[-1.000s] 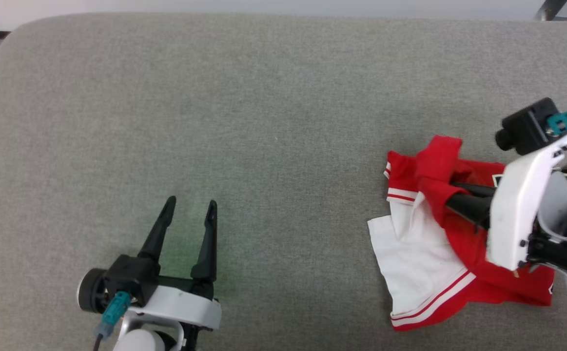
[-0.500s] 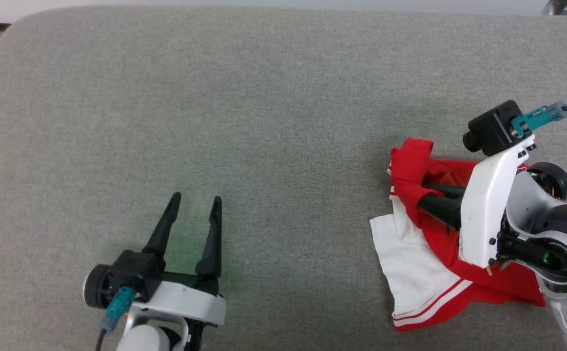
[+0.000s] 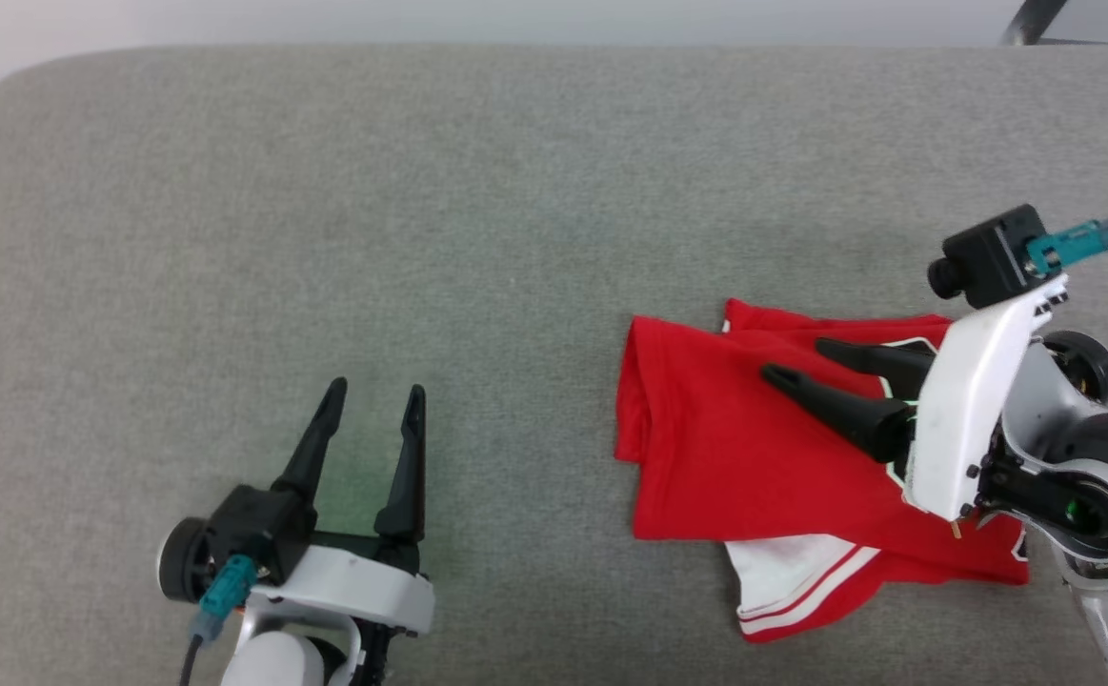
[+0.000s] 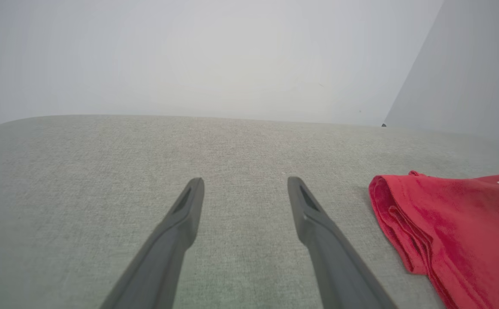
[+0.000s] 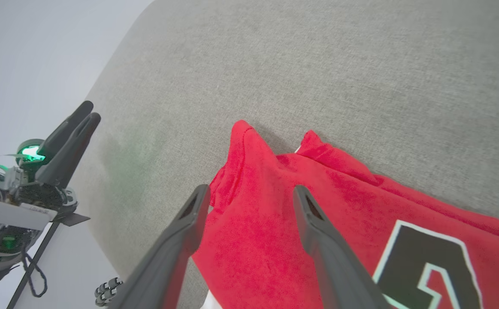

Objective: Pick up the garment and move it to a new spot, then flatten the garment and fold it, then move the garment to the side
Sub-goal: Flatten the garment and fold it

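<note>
- While the grey cushion (image 3: 325, 191) takes up nearly all of the head view, the shirt (image 3: 706, 448) lies only on its right part, loosely doubled, red cloth uppermost.
- Shirt: several layers are stacked along its left edge, which shows as a rolled, thick fold in the left wrist view. It is not yet flat or squared.
- Right gripper (image 3: 794, 358): the fingers are spread wide over the red cloth with nothing between them. The tips are held above the cloth, not touching it.
- Left gripper (image 3: 374, 389): the fingers are equally wide and empty. It sits well apart from the shirt, over bare cushion.
- Judged step: flattening before the fold. To do it well, the right gripper should pinch one layer only at a corner or hem, not the stacked left edge, then draw it outward low and slowly so the cloth slides rather than bunches.
- Judged aid: the left gripper would need to come across and pin or pull the opposite edge. A one-sided pull would likely drag the whole shirt.
- White sleeve (image 3: 782, 562): it pokes out from under the red panel at the near edge and should be spread before any fold.
- Striped trim (image 3: 806, 593): red and white bands run along the sleeve hem, a usable marker for the edge.
- Print (image 5: 425, 262): a black block figure with a white outline, cut off by the frame, so it is not readable. No brand or label can be made out.
</note>
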You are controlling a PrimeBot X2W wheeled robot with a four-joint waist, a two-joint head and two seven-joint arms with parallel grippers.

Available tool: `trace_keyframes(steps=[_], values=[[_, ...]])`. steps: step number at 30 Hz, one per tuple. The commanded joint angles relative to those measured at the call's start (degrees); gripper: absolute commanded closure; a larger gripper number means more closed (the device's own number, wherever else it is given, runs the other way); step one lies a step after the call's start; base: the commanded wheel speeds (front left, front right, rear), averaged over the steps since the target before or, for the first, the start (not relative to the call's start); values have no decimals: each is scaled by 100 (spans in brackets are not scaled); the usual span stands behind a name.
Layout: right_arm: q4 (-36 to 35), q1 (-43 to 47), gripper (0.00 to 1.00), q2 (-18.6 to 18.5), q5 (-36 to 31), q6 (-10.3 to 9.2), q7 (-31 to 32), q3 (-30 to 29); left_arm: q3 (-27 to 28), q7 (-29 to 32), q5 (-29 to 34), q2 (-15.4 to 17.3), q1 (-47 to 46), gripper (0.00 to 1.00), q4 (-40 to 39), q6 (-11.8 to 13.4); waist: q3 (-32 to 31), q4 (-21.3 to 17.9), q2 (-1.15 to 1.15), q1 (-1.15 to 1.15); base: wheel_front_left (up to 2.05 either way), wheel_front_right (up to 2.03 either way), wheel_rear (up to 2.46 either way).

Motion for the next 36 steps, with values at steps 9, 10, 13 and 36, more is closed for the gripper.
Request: trace_keyframes(steps=[9,10,13,36], values=[[282,420,0,-417,-646,-10,-1248,-375,106,-12,4,56,-130,0,314,-107,-343,-355,0,0,0,0,0],[331,476,0,-471,-755,-10,-1472,-411,121,-12,-7,72,-138,0,357,-115,-374,-388,0,0,0,0,0],[518,667,0,-544,-1046,-10,-2139,-516,177,-11,-38,134,-198,0,487,-119,-450,-477,0,0,0,0,0],[827,2440,0,-479,-1519,-10,-5279,-896,624,-12,39,216,1014,0,90,-21,-1267,-721,0,0,0,0,0]])
